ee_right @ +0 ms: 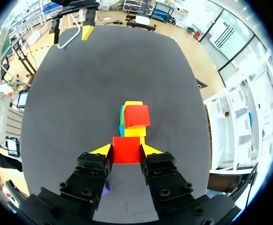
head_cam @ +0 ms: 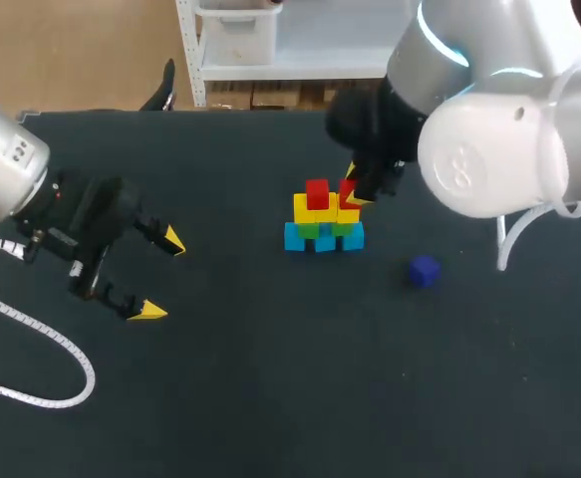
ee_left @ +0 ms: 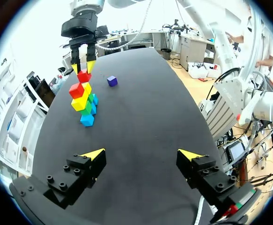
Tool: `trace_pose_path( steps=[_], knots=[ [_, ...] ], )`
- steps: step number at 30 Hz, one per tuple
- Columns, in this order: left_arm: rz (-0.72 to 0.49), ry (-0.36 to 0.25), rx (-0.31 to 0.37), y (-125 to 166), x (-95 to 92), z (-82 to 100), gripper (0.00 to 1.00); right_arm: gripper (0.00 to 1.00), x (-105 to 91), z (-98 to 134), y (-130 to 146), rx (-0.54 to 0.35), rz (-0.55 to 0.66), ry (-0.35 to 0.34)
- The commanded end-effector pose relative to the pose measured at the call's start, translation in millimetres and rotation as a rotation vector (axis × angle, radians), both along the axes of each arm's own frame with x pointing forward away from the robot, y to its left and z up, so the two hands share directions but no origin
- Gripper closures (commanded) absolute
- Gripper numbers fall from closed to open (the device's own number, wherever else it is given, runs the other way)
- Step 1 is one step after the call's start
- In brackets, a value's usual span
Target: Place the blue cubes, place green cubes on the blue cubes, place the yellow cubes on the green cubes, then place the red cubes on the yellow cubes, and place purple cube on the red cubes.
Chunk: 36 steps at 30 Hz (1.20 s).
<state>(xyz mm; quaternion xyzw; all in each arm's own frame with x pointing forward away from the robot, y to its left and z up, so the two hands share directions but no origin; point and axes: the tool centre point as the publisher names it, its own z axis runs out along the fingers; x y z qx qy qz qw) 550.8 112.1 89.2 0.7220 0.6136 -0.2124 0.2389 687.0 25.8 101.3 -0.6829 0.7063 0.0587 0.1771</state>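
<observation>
A stack stands mid-table: blue cubes [head_cam: 325, 240] at the bottom, green cubes [head_cam: 320, 229] on them, then yellow cubes [head_cam: 305, 208]. One red cube [head_cam: 317, 193] rests on the left yellow cube. My right gripper [head_cam: 353, 189] is shut on a second red cube [ee_right: 126, 149], held just over the right yellow cube [head_cam: 349, 213]. Whether that cube touches the yellow one I cannot tell. The purple cube [head_cam: 425, 271] lies alone on the table, right of the stack. My left gripper [head_cam: 160, 276] hangs open and empty far to the left, with the stack [ee_left: 82, 104] well ahead of it.
The black table top [head_cam: 270, 378] spreads wide around the stack. A white cable [head_cam: 41, 344] from my left arm loops over the table's front left. The purple cube [ee_left: 112, 81] sits a short way from the stack's right side.
</observation>
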Motion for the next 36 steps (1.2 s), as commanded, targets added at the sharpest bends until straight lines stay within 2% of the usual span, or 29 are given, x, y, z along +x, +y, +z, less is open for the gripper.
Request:
trace_pose_path(
  steps=[1, 14, 36],
  knots=[
    [-0.002, -0.002, -0.003, 1, 0.4, -0.7, 0.0, 1.0, 4.3, -4, 2, -0.007, -0.012, -0.008],
    [-0.002, -0.002, -0.003, 1, 0.4, -0.7, 0.0, 1.0, 15.9, -5, 6, -0.012, -0.021, -0.028],
    [-0.002, -0.002, -0.003, 1, 0.4, -0.7, 0.0, 1.0, 17.0, -9, 12, 0.001, -0.011, -0.011]
  ],
)
